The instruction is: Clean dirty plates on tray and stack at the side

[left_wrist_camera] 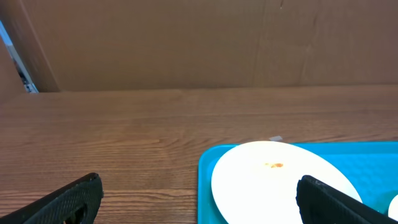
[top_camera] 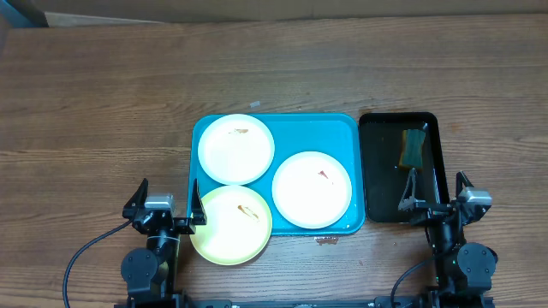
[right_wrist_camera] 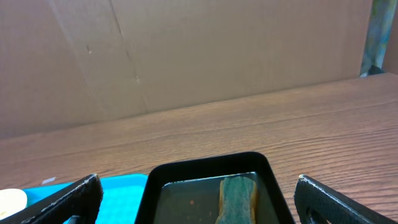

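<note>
Both arms sit at the near edge. The left gripper (top_camera: pixel 168 205) and right gripper (top_camera: pixel 437 201) are spread wide, holding nothing. On the blue tray (top_camera: pixel 342 128): a white plate (top_camera: pixel 235 149) far left, a second white plate (top_camera: pixel 312 189) right, and the yellow-green plate (top_camera: pixel 231 224) near left, hanging over the near rim. A sponge (top_camera: pixel 413 145) lies in the black tray (top_camera: pixel 385 128) just right.

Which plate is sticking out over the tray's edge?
The yellow-green plate, at the tray's near left corner; both white plates lie fully inside the rim.

No readable text, labels, brands, numbers or signs on anything.
</note>
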You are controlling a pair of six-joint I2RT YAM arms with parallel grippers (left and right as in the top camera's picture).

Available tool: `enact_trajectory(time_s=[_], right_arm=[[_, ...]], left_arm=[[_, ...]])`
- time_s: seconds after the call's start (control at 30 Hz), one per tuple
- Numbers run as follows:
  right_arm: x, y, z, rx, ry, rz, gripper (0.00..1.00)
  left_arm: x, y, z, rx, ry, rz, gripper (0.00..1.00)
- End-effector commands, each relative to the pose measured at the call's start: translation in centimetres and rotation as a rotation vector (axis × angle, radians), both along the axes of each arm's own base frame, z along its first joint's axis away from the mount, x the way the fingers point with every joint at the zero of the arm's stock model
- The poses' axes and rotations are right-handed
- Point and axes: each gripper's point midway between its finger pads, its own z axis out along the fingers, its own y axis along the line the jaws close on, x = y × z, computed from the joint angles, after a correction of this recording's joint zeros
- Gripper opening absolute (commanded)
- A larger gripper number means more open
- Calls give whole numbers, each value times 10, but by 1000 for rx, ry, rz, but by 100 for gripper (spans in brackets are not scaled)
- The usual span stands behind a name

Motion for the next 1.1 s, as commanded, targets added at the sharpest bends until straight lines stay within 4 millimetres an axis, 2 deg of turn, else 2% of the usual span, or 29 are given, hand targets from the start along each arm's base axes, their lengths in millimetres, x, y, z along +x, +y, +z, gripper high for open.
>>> enact_trajectory(time_s=[0.0, 1.0, 1.07], right_arm=[[0, 0, -2, -3, -3, -1, 100], [0, 0, -2, -2, -4, 0, 100], [0, 0, 1, 66, -12, -2, 100]], left_arm=[[0, 2, -1, 20, -2, 9, 100], [0, 2, 0, 21, -4, 9, 100], [0, 2, 1, 20, -7, 9, 100]])
